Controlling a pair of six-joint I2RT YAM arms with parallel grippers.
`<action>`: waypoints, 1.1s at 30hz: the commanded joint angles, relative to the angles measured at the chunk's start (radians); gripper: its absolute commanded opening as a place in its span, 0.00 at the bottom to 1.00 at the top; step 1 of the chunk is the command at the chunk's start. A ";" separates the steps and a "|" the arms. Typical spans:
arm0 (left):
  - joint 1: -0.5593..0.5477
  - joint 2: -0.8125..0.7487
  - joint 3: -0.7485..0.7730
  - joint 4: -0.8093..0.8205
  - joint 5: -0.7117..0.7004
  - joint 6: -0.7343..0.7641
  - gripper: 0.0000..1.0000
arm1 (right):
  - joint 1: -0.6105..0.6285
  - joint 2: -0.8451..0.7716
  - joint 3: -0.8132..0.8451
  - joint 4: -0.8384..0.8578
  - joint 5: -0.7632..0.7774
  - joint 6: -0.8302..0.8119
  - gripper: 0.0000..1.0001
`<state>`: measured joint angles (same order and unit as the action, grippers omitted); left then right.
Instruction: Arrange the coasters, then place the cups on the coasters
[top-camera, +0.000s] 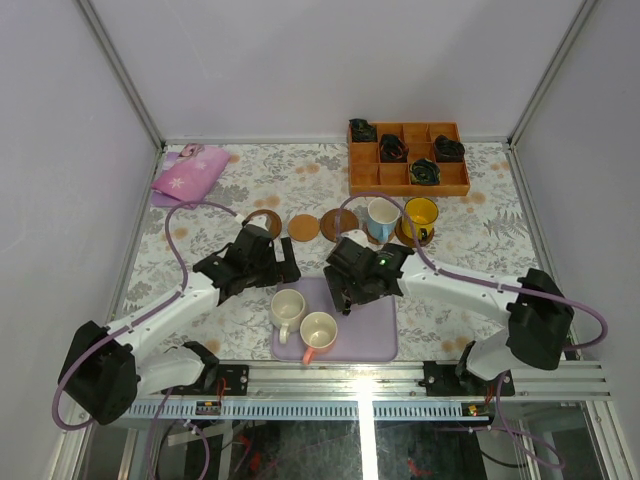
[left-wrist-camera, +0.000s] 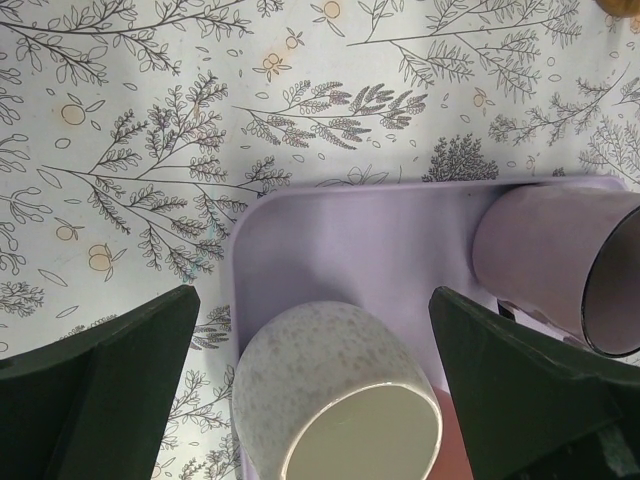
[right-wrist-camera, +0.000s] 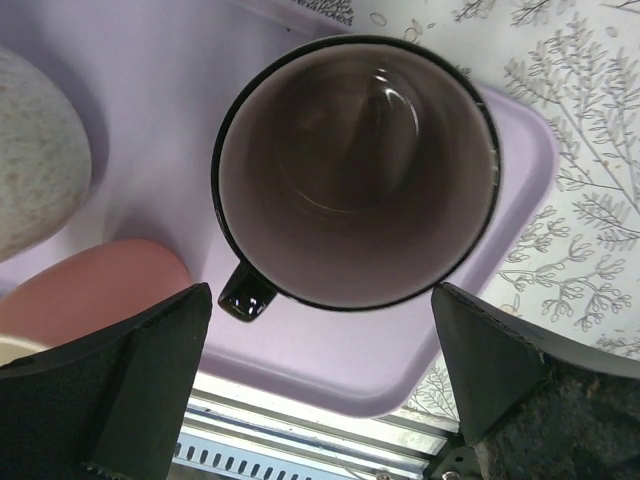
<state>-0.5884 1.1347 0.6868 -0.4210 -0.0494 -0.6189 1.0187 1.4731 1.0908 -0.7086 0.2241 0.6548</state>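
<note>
On the lilac tray (top-camera: 370, 335) stand a cream cup (top-camera: 287, 305) and a cream cup with a pink handle (top-camera: 318, 330). My left gripper (top-camera: 283, 272) hangs open just behind the cream cup (left-wrist-camera: 335, 390), which sits between its fingers in the left wrist view. My right gripper (right-wrist-camera: 322, 290) is open above the mauve cup (right-wrist-camera: 355, 170), whose dark handle (right-wrist-camera: 245, 290) points toward the left finger. A pale blue cup (top-camera: 382, 218) and a yellow cup (top-camera: 420, 215) each stand on a coaster. Three bare coasters (top-camera: 302, 227) lie in a row to their left, the leftmost (top-camera: 265, 220) partly hidden.
An orange-brown wooden box (top-camera: 408, 158) holding black cable bundles stands at the back right. A pink cloth (top-camera: 188, 175) lies at the back left. The metal rail (top-camera: 400, 385) runs along the near edge right in front of the tray.
</note>
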 joint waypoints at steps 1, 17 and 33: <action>-0.004 0.009 0.008 -0.005 0.009 0.035 1.00 | 0.030 0.066 -0.002 0.007 0.016 0.048 0.99; -0.004 0.045 0.004 0.041 0.021 0.039 1.00 | 0.043 0.060 -0.016 -0.086 0.119 0.107 0.67; -0.004 0.042 -0.008 0.043 0.015 0.034 1.00 | 0.043 0.087 0.006 -0.082 0.090 0.096 0.00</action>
<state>-0.5884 1.1770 0.6868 -0.4152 -0.0338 -0.6006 1.0595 1.5673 1.0706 -0.7799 0.2955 0.7513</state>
